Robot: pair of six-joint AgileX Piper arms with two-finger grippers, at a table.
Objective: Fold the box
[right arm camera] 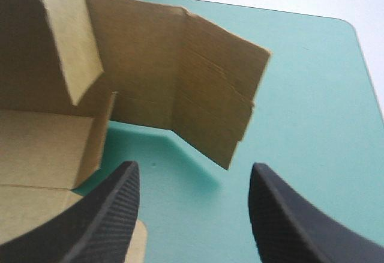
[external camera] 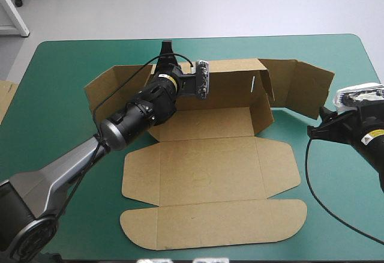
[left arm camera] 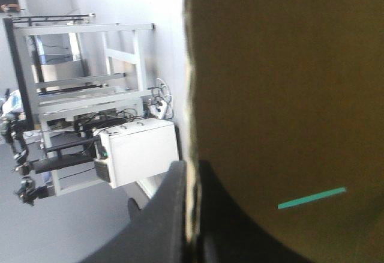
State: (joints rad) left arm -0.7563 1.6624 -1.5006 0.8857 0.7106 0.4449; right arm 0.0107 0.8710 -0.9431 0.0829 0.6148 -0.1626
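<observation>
The brown box lies partly raised in the middle of the teal-green cover. Its back wall stands upright, and the right side wall is up too. The lid panels lie flat toward the near edge. My left gripper is at the back wall's top edge near its left end. In the left wrist view this gripper is shut on the board. Right of the box, my right gripper hangs open. In its own view the fingers stand apart, facing the angled right flap.
A strip of more brown board shows at the table's left edge. Bare teal-green cover lies right of the box and behind it, up to the far edge.
</observation>
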